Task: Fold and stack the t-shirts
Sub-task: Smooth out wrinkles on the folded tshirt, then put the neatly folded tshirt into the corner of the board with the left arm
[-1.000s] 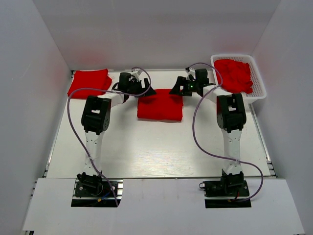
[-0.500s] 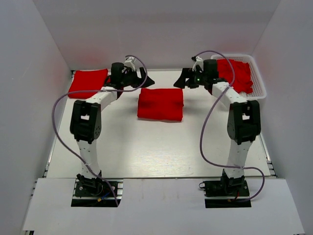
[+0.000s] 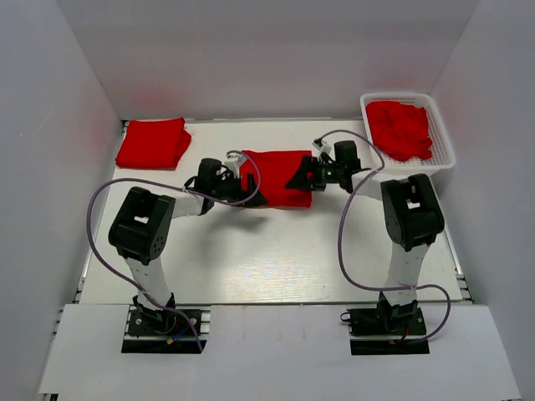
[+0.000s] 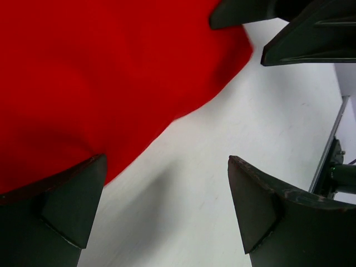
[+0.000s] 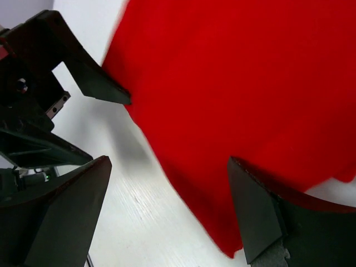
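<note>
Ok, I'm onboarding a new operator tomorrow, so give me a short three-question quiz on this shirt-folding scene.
1. True or false: the left gripper and right gripper are both open.
2. The white basket stands: A far right, B far left, C centre.
3. How many folded red piles lie outside it?
Key: 1 true; 2 A; 3 two, the centre t-shirt and the far-left pile.
</note>
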